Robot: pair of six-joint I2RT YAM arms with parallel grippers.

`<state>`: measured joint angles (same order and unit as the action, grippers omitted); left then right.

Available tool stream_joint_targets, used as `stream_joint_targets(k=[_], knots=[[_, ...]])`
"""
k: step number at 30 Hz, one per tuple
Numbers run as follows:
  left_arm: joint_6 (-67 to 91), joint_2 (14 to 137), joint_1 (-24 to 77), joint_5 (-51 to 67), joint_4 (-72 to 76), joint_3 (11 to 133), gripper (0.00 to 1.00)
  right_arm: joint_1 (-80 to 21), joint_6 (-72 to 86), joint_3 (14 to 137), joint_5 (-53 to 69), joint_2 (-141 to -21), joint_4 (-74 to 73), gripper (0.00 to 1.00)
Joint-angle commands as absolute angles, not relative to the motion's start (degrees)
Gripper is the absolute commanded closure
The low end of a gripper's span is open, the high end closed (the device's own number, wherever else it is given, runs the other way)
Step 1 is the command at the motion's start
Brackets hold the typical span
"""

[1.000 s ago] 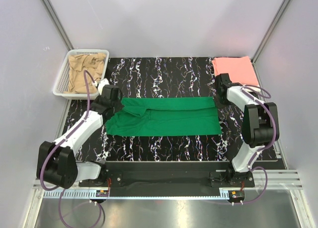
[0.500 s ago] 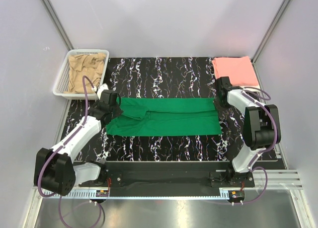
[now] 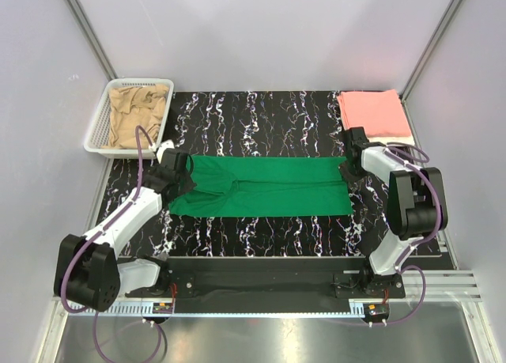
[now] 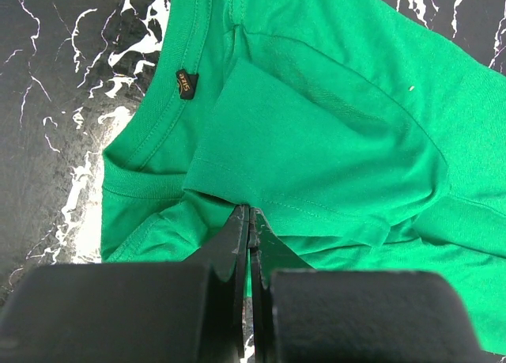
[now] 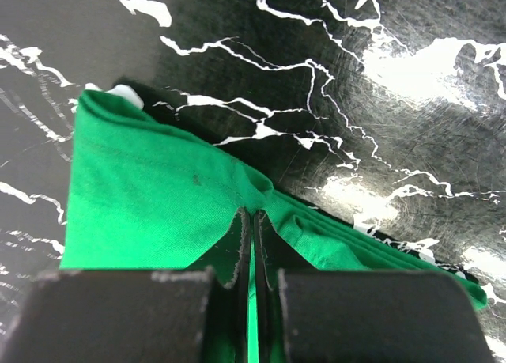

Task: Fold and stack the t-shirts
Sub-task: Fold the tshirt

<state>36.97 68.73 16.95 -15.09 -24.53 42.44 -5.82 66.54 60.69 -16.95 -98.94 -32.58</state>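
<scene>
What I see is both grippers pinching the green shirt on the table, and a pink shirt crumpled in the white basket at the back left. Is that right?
Not quite: the top view shows the basket holds a tan shirt. The pink shirt lies folded on the table at the far right. The left gripper and right gripper do pinch the green shirt.

Both grippers closed on the bright green cloth t-shirt (image 3: 269, 187)

The left gripper (image 3: 184, 179) has swung back toward its own base, and its fingertips now pinch the folded sleeve hem. The right gripper (image 3: 346, 168) has moved slightly toward the front along the shirt's right edge and now clamps the layered hem there.
</scene>
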Motion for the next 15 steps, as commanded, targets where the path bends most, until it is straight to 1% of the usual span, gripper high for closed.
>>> stream_joint_targets(k=[1,6,10,15], knots=[[35.4,66.8,17.1,-15.7,-24.8,45.1,1.00,-5.6,64.9,61.3,-19.4,-94.5,-31.9,1.00],[35.3,66.4,17.1,-14.6,-26.3,46.3,1.00,-5.6,63.9,61.3,-19.4,-92.5,-31.8,1.00],[37.4,65.7,17.2,-12.8,-26.2,42.4,1.00,-5.6,64.4,58.4,-19.1,-92.0,-31.6,1.00],[37.6,65.2,17.2,-12.9,-26.1,40.3,1.00,-5.6,64.0,56.8,-18.2,-92.6,-29.8,1.00]])
